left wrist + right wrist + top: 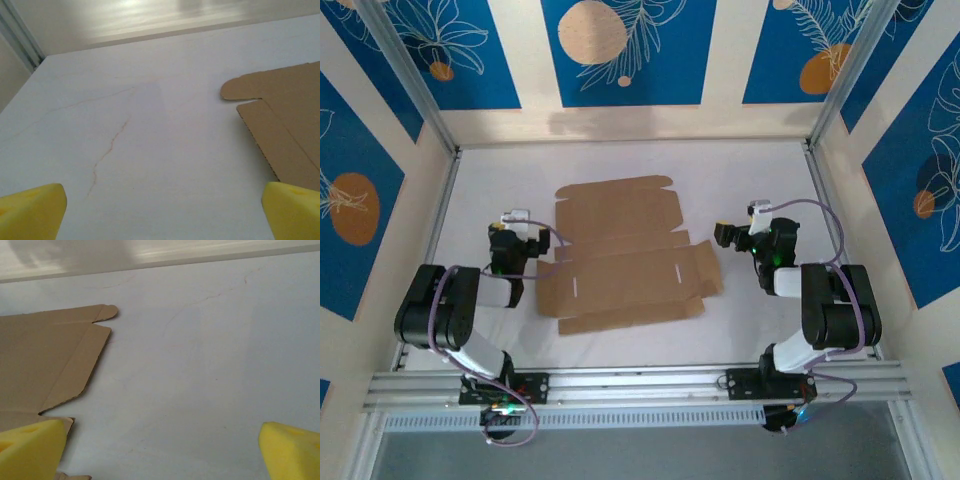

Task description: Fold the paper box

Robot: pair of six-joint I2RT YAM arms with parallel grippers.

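The paper box is a flat brown cardboard sheet with flaps, tabs and two small slots, lying unfolded in the middle of the white table. My left gripper rests just off its left edge, open, with yellow fingertips wide apart over bare table; the box's corner shows at right. My right gripper sits just off the box's right edge, open, its yellow fingertips spread, with a rounded box flap at left. Nothing lies between either pair of fingers.
The white table is bounded by a raised frame with metal posts at the back corners and a metal rail along the near edge. Blue patterned panels stand behind and at the sides.
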